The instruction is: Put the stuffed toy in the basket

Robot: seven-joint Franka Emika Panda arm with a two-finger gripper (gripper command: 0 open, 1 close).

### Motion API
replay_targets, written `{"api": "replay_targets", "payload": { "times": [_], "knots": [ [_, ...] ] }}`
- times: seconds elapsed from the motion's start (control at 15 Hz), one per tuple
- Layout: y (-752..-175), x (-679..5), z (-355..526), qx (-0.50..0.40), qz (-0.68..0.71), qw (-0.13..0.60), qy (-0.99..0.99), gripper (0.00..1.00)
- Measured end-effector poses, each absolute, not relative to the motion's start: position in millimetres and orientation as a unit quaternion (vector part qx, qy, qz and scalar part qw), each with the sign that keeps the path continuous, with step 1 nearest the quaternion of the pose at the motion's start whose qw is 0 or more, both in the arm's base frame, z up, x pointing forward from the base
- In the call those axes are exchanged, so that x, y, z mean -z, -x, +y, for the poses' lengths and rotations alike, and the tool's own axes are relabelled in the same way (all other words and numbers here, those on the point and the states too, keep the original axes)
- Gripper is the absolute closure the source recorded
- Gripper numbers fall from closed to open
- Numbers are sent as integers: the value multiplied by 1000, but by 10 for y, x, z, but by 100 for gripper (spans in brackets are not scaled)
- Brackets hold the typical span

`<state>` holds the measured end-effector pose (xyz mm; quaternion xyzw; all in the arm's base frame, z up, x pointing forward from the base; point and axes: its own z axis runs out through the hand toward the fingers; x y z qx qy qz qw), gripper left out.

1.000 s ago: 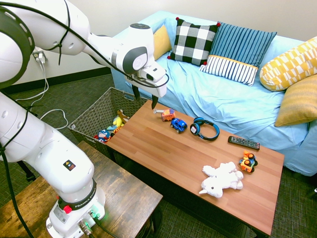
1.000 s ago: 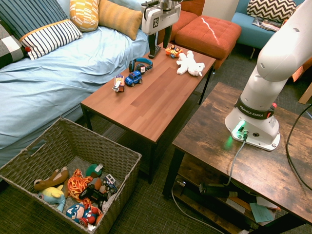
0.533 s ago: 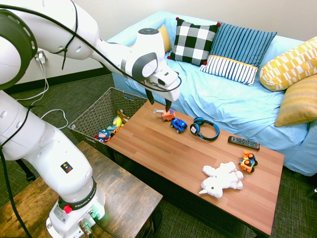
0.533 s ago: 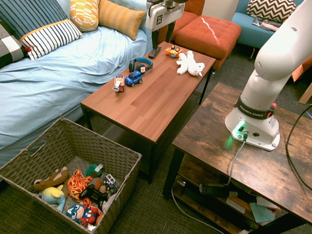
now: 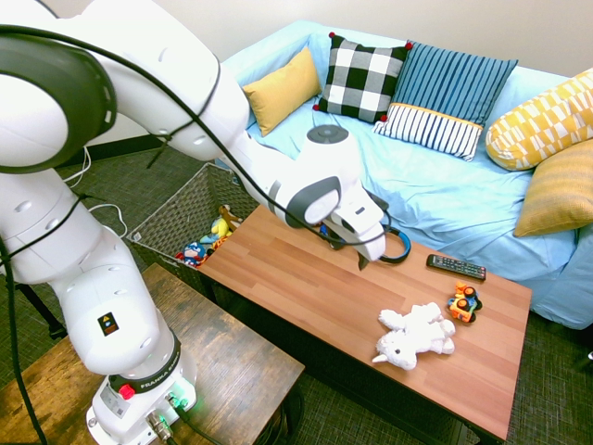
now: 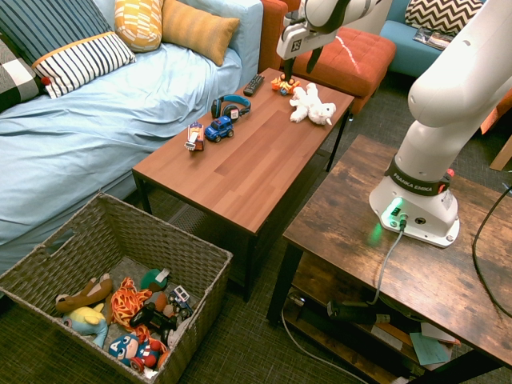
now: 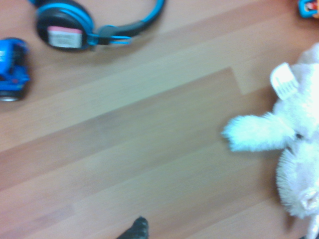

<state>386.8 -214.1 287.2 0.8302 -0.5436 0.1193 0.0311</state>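
Observation:
The stuffed toy (image 5: 415, 336), white and fluffy, lies on the wooden coffee table (image 5: 306, 287) near its right end; it also shows as the stuffed toy (image 6: 312, 104) and fills the edge of the wrist view as white fur (image 7: 294, 144). My gripper (image 5: 345, 248) hangs open and empty above the table's middle, short of the toy and beside the headphones; from the other side the gripper (image 6: 298, 66) is just above and behind the toy. The basket (image 5: 181, 218) stands on the floor off the table's left end, its woven wall (image 6: 200, 296) around several small toys.
Blue headphones (image 5: 384, 243), a remote (image 5: 456, 267) and an orange toy car (image 5: 464, 303) lie on the table near the toy. A blue car (image 6: 218, 129) and a small truck (image 6: 194, 136) sit further along. A blue sofa (image 5: 445, 185) with pillows runs behind.
The arm has swung along the table from the basket end toward the stuffed toy and come lower. The gripper stayed open and empty; nothing on the table moved.

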Motion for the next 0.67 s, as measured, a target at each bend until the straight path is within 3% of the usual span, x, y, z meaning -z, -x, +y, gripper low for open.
{"api": "replay_targets", "payload": {
  "times": [0.67],
  "knots": [
    [-3954, -1660, -3545, -85, -619, 31, -781, 0]
  ]
}}
